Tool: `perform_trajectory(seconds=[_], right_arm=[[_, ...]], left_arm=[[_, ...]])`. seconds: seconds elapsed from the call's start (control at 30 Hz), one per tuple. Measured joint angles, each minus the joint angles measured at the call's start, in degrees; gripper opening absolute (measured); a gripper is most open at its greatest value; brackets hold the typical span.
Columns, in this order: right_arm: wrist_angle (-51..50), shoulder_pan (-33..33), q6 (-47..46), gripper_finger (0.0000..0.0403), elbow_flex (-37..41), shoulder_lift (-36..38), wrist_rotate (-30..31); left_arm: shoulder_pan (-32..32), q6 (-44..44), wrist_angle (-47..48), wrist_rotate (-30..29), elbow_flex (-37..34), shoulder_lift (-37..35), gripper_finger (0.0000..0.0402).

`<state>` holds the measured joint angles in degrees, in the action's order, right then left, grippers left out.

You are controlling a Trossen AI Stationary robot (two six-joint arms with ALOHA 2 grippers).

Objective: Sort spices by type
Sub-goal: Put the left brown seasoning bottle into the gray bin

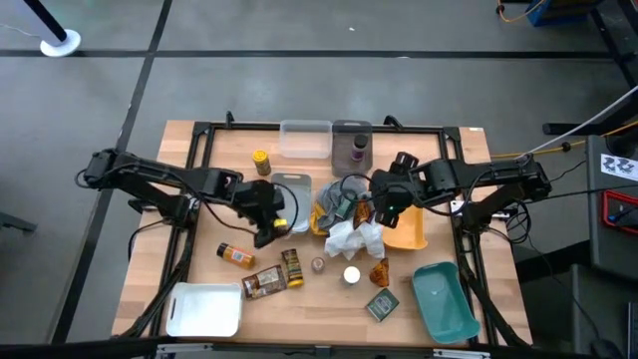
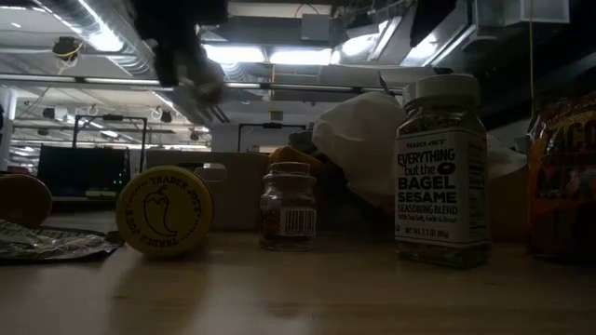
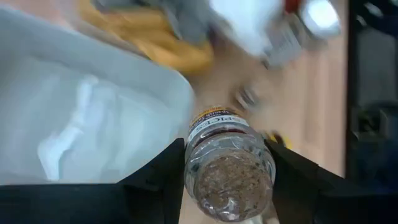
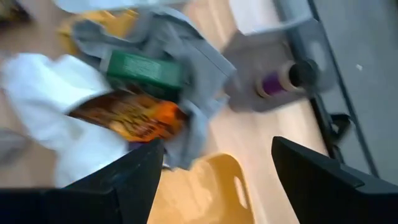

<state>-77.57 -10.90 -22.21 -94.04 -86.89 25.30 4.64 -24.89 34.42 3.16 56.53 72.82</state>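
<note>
I am a two-armed robot at a wooden table (image 1: 199, 254), sorting a scatter of spice containers. My left claw (image 3: 227, 186) is clamped on a clear spice jar (image 3: 229, 167) filled with brown granules, seen bottom-first between my dark fingers. From above, this claw hangs left of the table's centre, just beside a light grey tray (image 1: 289, 185).

My right claw (image 1: 384, 211) hangs open and empty over the central heap, above a yellow tray (image 1: 411, 231). Below it lie a grey cloth (image 4: 186, 56) and a white cloth (image 4: 37, 87), with a green packet (image 4: 144, 70) and an orange-brown packet (image 4: 134, 118) tangled among them.

Sorting looks barely begun. At the far edge, a dark purple jar (image 1: 357, 152) sits in a grey tray (image 1: 351, 130), and a yellow jar (image 1: 261, 161) stands alone on the table. Most items are still loose near the front: an orange bottle (image 1: 237, 255), brown packets (image 1: 264, 282), a small white-topped pot (image 1: 351, 275) and a dark flat tin (image 1: 381, 305). The white tray (image 1: 204, 309) and teal tray (image 1: 444, 299) hold nothing I can see.
</note>
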Motion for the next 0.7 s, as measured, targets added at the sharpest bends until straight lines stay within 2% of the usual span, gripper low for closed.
perform_trajectory(seconds=[0.17, 0.7], right_arm=[[5.17, 0.0, 1.98, 0.0298, 0.0, -0.32, -3.11], [12.65, 0.0, 4.75, 0.0298, 0.0, -4.9, -9.95]], left_arm=[[-4.34, 2.25, -0.73, -4.32, -0.02, 1.81, 0.017], [-12.41, 9.25, 1.44, -4.49, -0.07, 15.93, 0.017]])
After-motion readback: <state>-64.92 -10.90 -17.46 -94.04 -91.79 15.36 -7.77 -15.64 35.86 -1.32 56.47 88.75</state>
